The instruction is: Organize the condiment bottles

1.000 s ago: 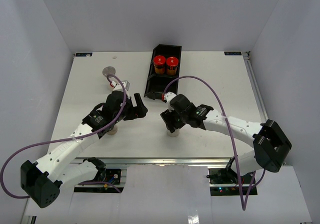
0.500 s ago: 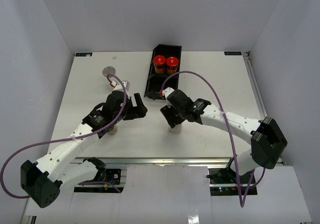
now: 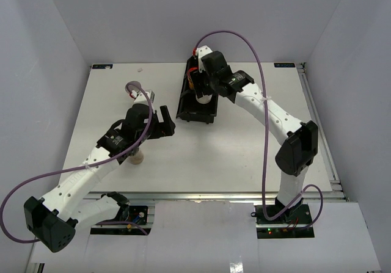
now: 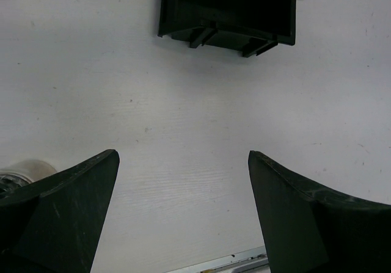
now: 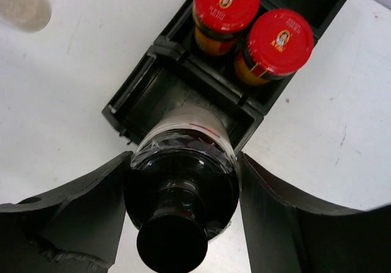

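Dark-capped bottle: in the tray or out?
Out. The right fingers clamp the bottle above the tray's near compartment; two red-capped bottles stand in the next.

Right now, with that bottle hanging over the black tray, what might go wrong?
The dark-capped bottle in the right claw could catch on the tray and tip, or bump the red-capped jars next door. The left arm hangs close over a pale bottle and might knock it.

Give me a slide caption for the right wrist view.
Right gripper holding a dark-capped bottle over the black tray, two red-capped bottles in the next compartment.
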